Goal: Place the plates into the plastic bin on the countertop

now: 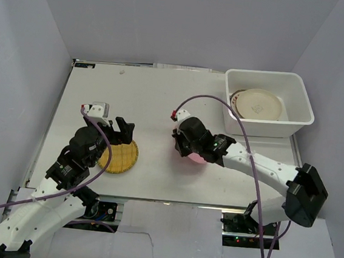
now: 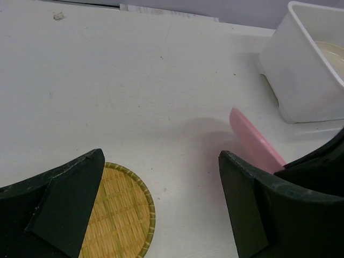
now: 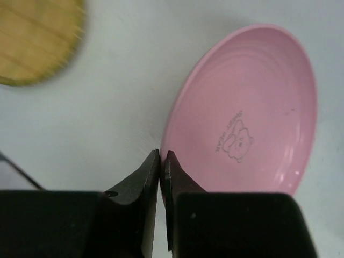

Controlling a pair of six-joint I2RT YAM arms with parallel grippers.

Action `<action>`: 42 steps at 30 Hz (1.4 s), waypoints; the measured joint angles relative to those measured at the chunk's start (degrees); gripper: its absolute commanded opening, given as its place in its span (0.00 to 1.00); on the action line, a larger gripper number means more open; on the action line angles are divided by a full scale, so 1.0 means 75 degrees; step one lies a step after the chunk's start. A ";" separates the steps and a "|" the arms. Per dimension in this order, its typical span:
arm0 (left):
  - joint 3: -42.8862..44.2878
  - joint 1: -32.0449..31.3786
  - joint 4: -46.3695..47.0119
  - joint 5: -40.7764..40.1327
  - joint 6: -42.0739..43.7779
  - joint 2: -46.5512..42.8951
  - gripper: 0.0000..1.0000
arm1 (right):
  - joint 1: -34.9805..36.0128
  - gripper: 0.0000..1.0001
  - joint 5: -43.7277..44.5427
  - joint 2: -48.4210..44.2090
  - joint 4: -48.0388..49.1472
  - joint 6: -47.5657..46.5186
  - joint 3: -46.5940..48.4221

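Plain grey walls (image 1: 40, 43) close in a flat white tabletop (image 1: 163, 97). At its far right corner stands a white translucent plastic bin (image 1: 263, 128), and a round cream plate (image 1: 258, 104) lies inside it, on top of another plate of which only a dark edge shows.

A round pink plate (image 3: 247, 107) is near the middle of the tabletop. The right tool (image 3: 162, 157) is pinched narrow on its left rim, with the rim between the two fingers. A round yellow woven-look plate (image 1: 122, 158) lies flat at the near left. The left tool (image 2: 161, 156) is above its far edge with the fingers spread wide, holding nothing.

From the right tool the bin lies far and to the right, with bare tabletop between them. The right arm is clearly nearer to the bin than the left arm, so carrying the pink plate across probably falls to it. The plate would have to rise over the near wall of the bin before it goes down.

The overhead view hides most of the pink plate under the wrist. The right wrist view shows the grip on the rim and a small bear print in the dish. Only the left wrist view shows that the plate stands tilted, with one edge raised. Whether its low edge touches the tabletop cannot be told.
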 measured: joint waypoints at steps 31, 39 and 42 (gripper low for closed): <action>-0.0009 0.0044 -0.0009 -0.0315 -0.0082 -0.0245 0.98 | -0.5117 0.77 0.0452 0.1311 0.0181 -0.1655 0.3363; -0.0012 0.0216 -0.0023 -0.1244 -0.0265 -0.0927 0.98 | -0.1614 0.81 -0.1792 0.1198 0.2524 0.0775 0.1393; -0.0015 0.0236 -0.0003 -0.1463 -0.0297 -0.1035 0.98 | -0.0682 0.82 -0.2553 0.2789 0.3354 0.1763 0.1431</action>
